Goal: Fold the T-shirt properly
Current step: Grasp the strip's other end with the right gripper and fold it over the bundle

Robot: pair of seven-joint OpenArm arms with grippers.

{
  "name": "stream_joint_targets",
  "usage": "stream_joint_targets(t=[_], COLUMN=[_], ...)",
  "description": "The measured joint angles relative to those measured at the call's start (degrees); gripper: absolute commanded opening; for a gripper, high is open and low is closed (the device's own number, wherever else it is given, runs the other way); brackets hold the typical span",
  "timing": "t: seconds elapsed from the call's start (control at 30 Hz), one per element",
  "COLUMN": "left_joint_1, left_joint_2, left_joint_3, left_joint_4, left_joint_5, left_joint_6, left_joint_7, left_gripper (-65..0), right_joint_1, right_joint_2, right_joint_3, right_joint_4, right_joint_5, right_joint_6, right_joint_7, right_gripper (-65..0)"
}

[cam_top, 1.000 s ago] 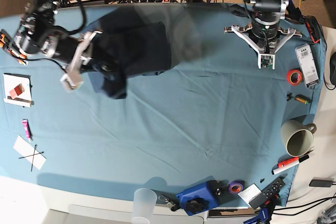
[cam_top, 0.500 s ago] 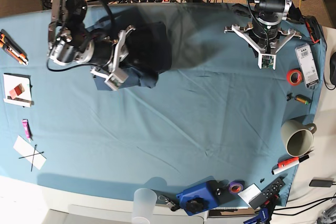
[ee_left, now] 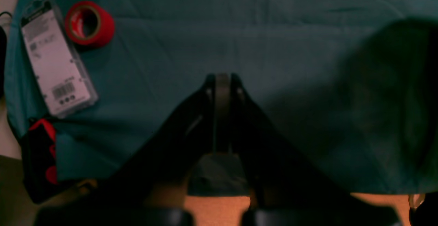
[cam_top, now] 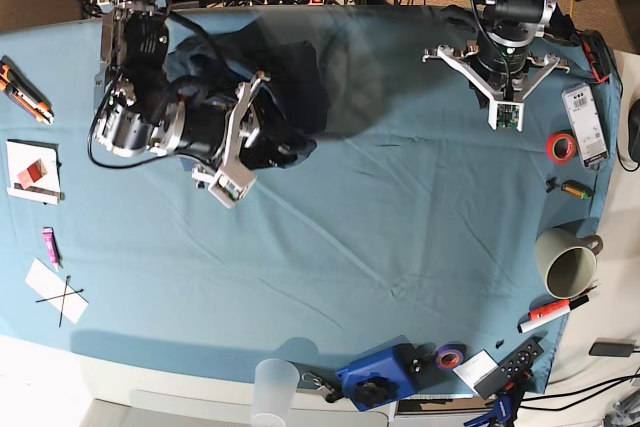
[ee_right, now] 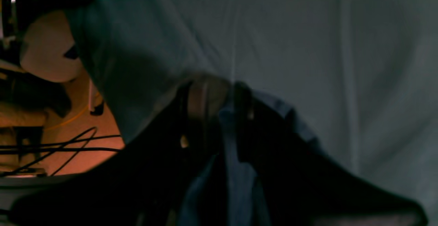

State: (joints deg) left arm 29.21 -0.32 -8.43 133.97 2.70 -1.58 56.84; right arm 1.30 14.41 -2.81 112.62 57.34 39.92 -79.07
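Note:
The dark navy T-shirt lies bunched in a heap on the teal table cloth at the back left. My right gripper hovers over the heap's front edge. In the right wrist view this gripper has its jaws a little apart, open, and a fold of the T-shirt hangs loosely in the gap. My left gripper hovers over bare cloth at the back right, far from the shirt. In its wrist view the left gripper is shut on nothing.
A red tape roll and a clear plastic case lie near the left gripper. A mug stands at the right edge. At the front edge are a clear cup and a blue tool. Cards and markers line the left edge.
The right arm swung from the left edge toward the middle, carrying a loose part of the shirt with it. Its jaws have parted. The left arm has stayed put.

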Motion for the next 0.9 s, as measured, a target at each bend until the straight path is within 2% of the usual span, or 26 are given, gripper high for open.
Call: stream_joint_targets(t=[0.1, 0.17, 0.27, 0.37, 0.53, 0.77, 0.9], left_joint_1=[0.6, 0.8, 0.9, 0.9, 1.2, 1.1, 1.1], left_joint_2=[0.0, 0.0, 0.3, 0.3, 0.3, 0.3, 0.3], left_joint_3=[0.0, 0.0, 0.0, 0.0, 0.0, 0.0, 0.0], left_joint_4=[0.0, 0.0, 0.0, 0.0, 0.0, 0.0, 0.0], left_joint_5=[0.0, 0.0, 0.0, -0.4, -0.4, -0.4, -0.4], left_joint_6=[0.0, 0.0, 0.0, 0.0, 0.0, 0.0, 0.0], left_joint_7=[0.0, 0.0, 0.0, 0.0, 0.0, 0.0, -0.2], left_gripper=[-65.0, -65.0, -65.0, -65.0, -65.0, -65.0, -65.0], right_joint_1=[1.4, 1.5, 1.0, -0.4, -7.5, -10.2, -10.2], right_joint_2=[-0.2, -0.2, 0.0, 3.0, 7.9, 8.1, 8.2], right_joint_3=[1.9, 6.1, 14.0, 18.3, 18.6, 17.1, 11.3], right_joint_4=[0.0, 0.0, 0.0, 0.0, -0.6, -11.1, -12.4], right_joint_5=[0.2, 0.4, 0.8, 5.4, 3.5, 9.3, 16.0], right_joint_6=[0.0, 0.0, 0.0, 0.0, 0.0, 0.0, 0.0], right_joint_7=[-0.6, -0.6, -2.4, -2.0, -2.4, -2.3, -1.9], right_gripper=[-51.0, -52.3, -61.6, -64.5, -64.6, -64.6, -64.6])
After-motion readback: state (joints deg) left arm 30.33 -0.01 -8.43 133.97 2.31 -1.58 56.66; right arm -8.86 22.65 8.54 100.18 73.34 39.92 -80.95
